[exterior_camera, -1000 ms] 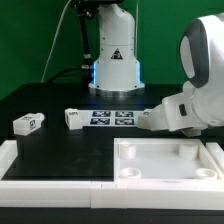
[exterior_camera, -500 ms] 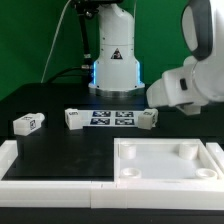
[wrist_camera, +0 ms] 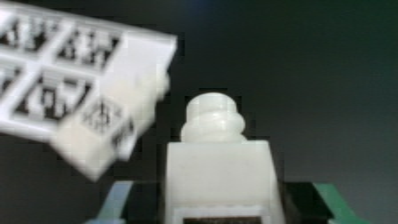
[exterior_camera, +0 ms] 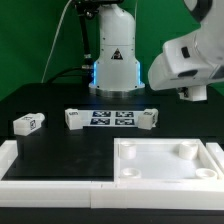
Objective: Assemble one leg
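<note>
I am reading this job as barely under way. In the wrist view the gripper [wrist_camera: 217, 198] is clenching the leg [wrist_camera: 222, 165] between its fingers, with the peg end pointing away from the camera, so the pick looks done. In the exterior view the gripper [exterior_camera: 194, 94] is hanging at the upper right of the frame, above the table [exterior_camera: 60, 100] and well apart from the square top [exterior_camera: 150, 150]. That top is lying at the lower right, and the corner holes I can see are looking empty. By my judgement, carrying the leg over, seating it in a hole and twisting it home are all left to do.

One spare leg [exterior_camera: 27, 123] is lying at mid left. A second [exterior_camera: 73, 118] and a third [exterior_camera: 148, 118] are sitting at either end of the marker board [exterior_camera: 112, 118].

From the exterior view I am making out the held leg under the white gripper, and the arm is running off the top and right edges. The wrist view is blurring badly and its lower edge is cutting off the fingers. I am judging the grip from the leg sitting between them, not from visible contact.
</note>
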Motion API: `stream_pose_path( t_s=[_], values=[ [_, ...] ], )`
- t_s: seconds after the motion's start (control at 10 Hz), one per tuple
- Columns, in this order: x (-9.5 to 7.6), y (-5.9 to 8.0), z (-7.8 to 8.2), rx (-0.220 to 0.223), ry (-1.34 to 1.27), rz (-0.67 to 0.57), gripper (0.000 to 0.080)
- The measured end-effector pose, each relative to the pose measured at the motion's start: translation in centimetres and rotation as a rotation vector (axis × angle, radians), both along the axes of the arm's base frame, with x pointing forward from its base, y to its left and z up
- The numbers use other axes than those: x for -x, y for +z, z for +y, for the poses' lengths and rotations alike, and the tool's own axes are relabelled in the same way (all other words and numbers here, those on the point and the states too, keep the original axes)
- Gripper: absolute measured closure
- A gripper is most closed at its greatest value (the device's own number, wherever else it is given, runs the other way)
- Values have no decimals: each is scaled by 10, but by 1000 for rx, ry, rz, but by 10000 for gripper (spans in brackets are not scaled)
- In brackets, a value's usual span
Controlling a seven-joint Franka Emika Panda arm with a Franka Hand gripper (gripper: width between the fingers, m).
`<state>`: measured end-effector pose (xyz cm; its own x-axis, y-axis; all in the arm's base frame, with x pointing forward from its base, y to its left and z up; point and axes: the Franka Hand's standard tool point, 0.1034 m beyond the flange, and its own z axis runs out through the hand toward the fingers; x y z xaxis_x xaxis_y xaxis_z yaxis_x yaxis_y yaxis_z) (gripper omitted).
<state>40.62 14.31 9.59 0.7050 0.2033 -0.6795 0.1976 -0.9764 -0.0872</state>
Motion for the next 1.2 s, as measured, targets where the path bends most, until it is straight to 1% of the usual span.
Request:
stream_pose_path(
  t_s=[0.1,0.2,0.3,0.4,0.5,0.6,0.7,0.8,0.9,1.0,1.1,1.2],
  values=[
    [6,2,-4,-9,-7,-101,509],
    [-4,-4,-10,-26,-29,-244,509],
    [-13,1,-21,-47,-59,-411,509],
    [-20,11,-36,-80,-97,-555,509],
    [-27,13,-46,-94,-106,-649,509],
    [-44,16,-51,-124,-102,-801,509],
    [-42,16,-53,-132,-105,-936,509],
    [-36,12,-54,-135,-98,-989,509],
    [-39,13,-55,-136,-98,-1005,509],
    [-49,16,-54,-143,-84,-1007,509],
    [-67,18,-59,-155,-43,-1025,509],
    [-89,19,-59,-161,-44,-1040,509]
  ],
)
